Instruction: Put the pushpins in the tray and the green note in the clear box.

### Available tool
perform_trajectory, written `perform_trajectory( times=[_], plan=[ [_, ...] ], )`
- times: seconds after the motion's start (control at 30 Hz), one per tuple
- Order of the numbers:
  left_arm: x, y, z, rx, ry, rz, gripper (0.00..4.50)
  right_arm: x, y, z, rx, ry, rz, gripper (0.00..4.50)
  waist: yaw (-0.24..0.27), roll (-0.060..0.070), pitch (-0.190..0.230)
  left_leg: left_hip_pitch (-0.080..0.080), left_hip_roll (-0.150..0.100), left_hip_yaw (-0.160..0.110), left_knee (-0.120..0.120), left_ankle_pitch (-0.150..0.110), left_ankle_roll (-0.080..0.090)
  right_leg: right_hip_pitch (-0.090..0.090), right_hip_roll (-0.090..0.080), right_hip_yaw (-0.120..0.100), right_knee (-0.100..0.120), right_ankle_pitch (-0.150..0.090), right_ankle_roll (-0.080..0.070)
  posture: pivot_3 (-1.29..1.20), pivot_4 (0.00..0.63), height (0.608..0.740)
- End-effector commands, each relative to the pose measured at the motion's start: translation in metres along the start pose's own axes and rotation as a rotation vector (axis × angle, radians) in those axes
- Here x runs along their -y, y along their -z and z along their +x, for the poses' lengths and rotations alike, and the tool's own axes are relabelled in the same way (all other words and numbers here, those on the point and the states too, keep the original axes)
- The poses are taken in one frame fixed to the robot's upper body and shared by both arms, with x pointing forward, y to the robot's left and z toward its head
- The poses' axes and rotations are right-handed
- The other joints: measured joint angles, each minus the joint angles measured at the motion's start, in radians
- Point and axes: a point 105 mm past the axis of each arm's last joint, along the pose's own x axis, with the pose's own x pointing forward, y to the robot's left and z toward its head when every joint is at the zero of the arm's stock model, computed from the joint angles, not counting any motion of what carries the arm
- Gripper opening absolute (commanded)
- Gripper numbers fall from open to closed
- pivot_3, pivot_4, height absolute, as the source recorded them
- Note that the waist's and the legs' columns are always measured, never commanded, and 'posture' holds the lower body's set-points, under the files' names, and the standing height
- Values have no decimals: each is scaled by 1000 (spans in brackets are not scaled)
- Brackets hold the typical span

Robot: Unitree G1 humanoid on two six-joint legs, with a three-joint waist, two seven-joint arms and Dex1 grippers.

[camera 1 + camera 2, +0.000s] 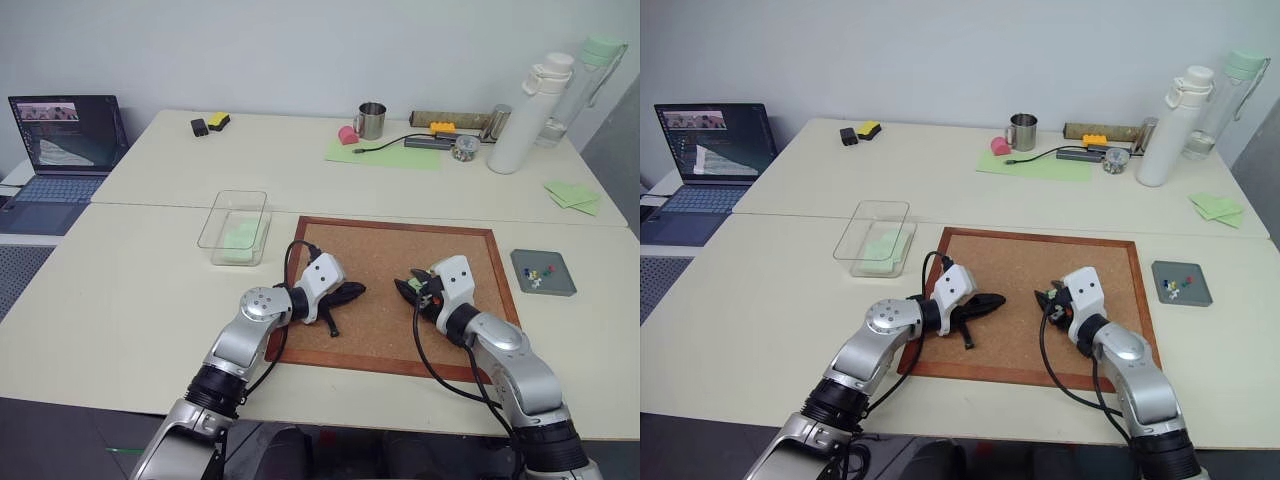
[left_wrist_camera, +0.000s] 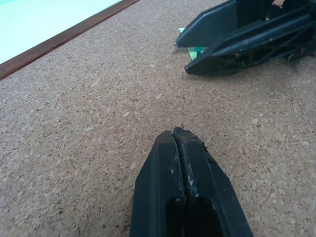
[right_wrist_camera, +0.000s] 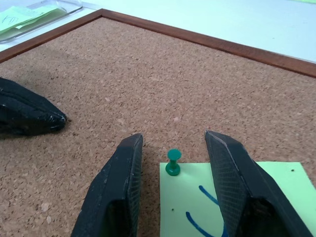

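Observation:
A green pushpin (image 3: 173, 162) stands upright in a corner of the green note (image 3: 232, 197), a light green square with a dark squiggle lying on the cork board (image 1: 380, 250). My right gripper (image 3: 174, 139) is open, one finger on each side of the pin without touching it. My left gripper (image 1: 352, 292) is shut and empty, resting low on the cork a little to the left, tips pointing at the right gripper. The clear box (image 1: 222, 212) sits off the board's far left corner with a green paper inside. The grey tray (image 1: 520, 262) lies right of the board and holds several small coloured pins (image 1: 540, 272).
On the far table are a metal cup (image 1: 371, 120), a large green sheet (image 1: 385, 152) with a cable, a white bottle (image 1: 530, 115) and a clear bottle (image 1: 588, 85). Loose green papers (image 1: 573, 194) lie at the right, and a laptop (image 1: 65, 140) stands at the left.

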Motion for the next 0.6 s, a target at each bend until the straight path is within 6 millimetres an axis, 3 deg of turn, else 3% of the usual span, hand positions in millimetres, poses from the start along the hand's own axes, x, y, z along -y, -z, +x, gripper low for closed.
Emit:
perform_trajectory(
  times=[0.03,0.07,0.6],
  plan=[
    [3,12,0,-41,8,-20,0,1,-9,-3,53,5,-2,1886,0,0,0,0,0,0,0,0,0,0,0,0,0,0,0,0,150,740],
    [4,12,0,-41,8,-20,0,1,-9,-3,52,3,2,2126,0,0,0,0,0,0,0,0,0,0,0,0,0,0,0,0,150,740],
    [4,11,-1,-39,6,-20,0,1,-7,-5,65,6,5,2126,0,0,0,0,0,0,0,0,0,0,0,0,0,0,0,0,150,740]
  ],
)
